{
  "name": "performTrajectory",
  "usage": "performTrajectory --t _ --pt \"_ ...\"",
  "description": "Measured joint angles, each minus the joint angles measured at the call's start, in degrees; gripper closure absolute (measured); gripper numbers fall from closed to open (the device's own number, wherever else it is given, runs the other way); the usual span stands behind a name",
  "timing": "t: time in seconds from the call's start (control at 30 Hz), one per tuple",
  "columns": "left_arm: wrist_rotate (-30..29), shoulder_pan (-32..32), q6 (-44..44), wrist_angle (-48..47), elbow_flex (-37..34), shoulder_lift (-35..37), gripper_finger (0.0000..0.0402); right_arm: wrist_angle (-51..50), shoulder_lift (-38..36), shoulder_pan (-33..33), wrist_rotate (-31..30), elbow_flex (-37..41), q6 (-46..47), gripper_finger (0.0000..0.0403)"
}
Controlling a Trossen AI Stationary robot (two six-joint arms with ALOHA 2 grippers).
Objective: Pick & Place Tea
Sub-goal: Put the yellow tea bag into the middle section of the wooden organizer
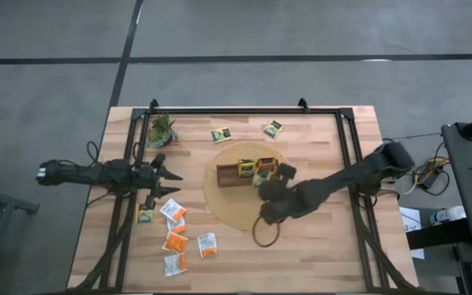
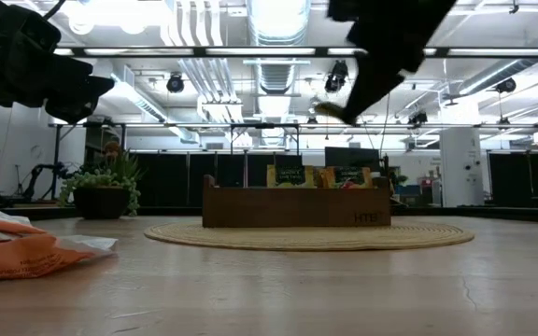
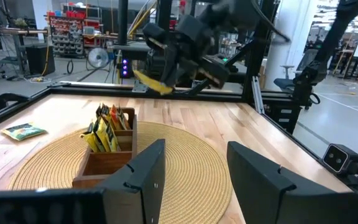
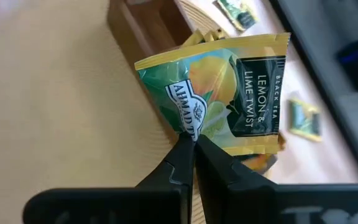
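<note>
Left gripper (image 3: pixel 194 177): fingers apart, empty.
Right gripper (image 3: pixel 160 84): above wooden tray (image 3: pixel 107 163), pinching yellow sachet (image 3: pixel 149 81).
Mat (image 3: pixel 197 168): under tray.

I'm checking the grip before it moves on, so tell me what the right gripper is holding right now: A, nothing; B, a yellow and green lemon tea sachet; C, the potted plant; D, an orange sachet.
B: in the right wrist view the right gripper has its fingers pinched shut on the edge of a yellow and green lemon tea sachet, held above the wooden tray.
</note>
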State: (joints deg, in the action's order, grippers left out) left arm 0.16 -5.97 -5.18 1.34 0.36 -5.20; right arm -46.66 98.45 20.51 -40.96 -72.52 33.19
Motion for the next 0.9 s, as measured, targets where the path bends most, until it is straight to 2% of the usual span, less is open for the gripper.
performTrajectory --t 0.2,0.4,0.57,0.9 --pt "-0.02 0.02 -0.01 0.0 0.0 -0.03 0.0235 -8.2 12.34 0.01 -7.27 -10.63 0.03 0.0394" --pt "-0.02 -0.01 -0.01 0.0 0.0 -0.04 0.0235 -13.21 21.05 -0.06 -12.53 -17.31 -0.22 0.0394" --pt "-0.02 0.02 0.01 -0.02 0.0 -0.04 0.0235 -14.05 24.47 -0.85 -15.09 -20.09 -2.03 0.0394" --pt "-0.02 0.0 0.0 -0.02 0.0 -0.12 0.0235 -13.96 25.14 -5.07 -15.13 -20.69 -3.03 0.0394"
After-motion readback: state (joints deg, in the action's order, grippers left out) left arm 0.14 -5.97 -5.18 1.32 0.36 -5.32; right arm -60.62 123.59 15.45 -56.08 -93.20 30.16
